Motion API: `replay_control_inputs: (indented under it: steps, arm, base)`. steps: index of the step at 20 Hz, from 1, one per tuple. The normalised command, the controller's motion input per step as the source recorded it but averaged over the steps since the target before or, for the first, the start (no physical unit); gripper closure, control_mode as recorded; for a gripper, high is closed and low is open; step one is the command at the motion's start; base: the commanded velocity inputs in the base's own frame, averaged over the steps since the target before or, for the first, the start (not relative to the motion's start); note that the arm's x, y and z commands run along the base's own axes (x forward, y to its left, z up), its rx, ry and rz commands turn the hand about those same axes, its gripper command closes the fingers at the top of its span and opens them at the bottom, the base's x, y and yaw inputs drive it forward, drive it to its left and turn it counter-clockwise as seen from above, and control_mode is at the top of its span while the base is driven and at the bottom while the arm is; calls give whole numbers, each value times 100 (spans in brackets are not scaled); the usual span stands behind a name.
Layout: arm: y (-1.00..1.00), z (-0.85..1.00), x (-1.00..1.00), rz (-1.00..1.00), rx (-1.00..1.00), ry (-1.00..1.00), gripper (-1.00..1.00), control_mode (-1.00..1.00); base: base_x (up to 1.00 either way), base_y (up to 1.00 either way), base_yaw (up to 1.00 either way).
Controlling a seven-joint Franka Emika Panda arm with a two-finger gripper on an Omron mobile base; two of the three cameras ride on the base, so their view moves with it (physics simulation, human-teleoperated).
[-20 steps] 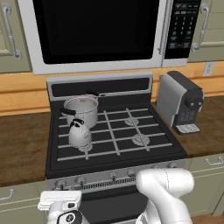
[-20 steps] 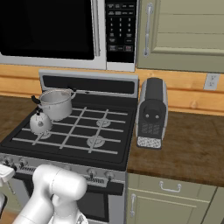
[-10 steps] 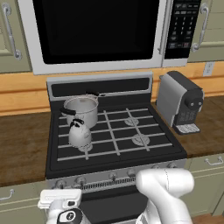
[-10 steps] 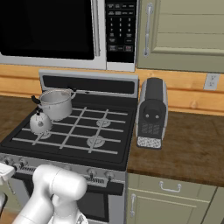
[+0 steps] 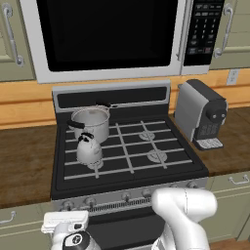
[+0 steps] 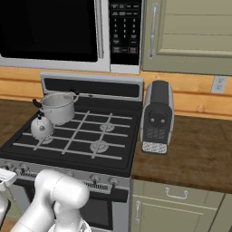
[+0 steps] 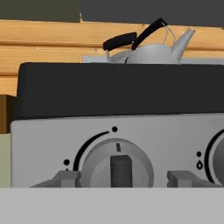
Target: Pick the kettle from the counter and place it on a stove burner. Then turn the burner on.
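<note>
The small silvery kettle (image 5: 89, 150) (image 6: 41, 128) with its black arched handle stands upright on the front-left stove burner (image 5: 95, 165) (image 6: 45, 140). In the hand view the kettle (image 7: 153, 51) peeks over the stove's black top edge. My gripper (image 7: 124, 178) (image 5: 66, 222) (image 6: 5, 177) is low in front of the stove's control panel. Its two fingertips (image 7: 65, 178) flank the leftmost knob (image 7: 117, 168), one on each side, apart from the knob's upright centre bar. The jaws are open with nothing gripped. The dark wood counter (image 5: 24, 161) (image 6: 199, 149) lies on both sides of the stove.
A steel pot (image 5: 90, 122) (image 6: 59, 106) sits on the back-left burner just behind the kettle. A grey coffee machine (image 5: 200, 114) (image 6: 157, 117) stands on the counter right of the stove. A microwave (image 5: 107, 34) hangs above. A second knob (image 7: 216, 162) is at the right.
</note>
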Motion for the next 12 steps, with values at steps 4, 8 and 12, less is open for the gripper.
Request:
replay_control_inputs:
  steps: [4, 8, 12]
  arm:
    - [12, 0, 22, 0, 0, 0, -100, -100]
    - [5, 6, 13, 0, 0, 0, -100, -100]
    - [0, 18, 9, 0, 0, 0, -100, -100]
  base:
    - [0, 0, 0]
    - [0, 0, 0]
    - [0, 0, 0]
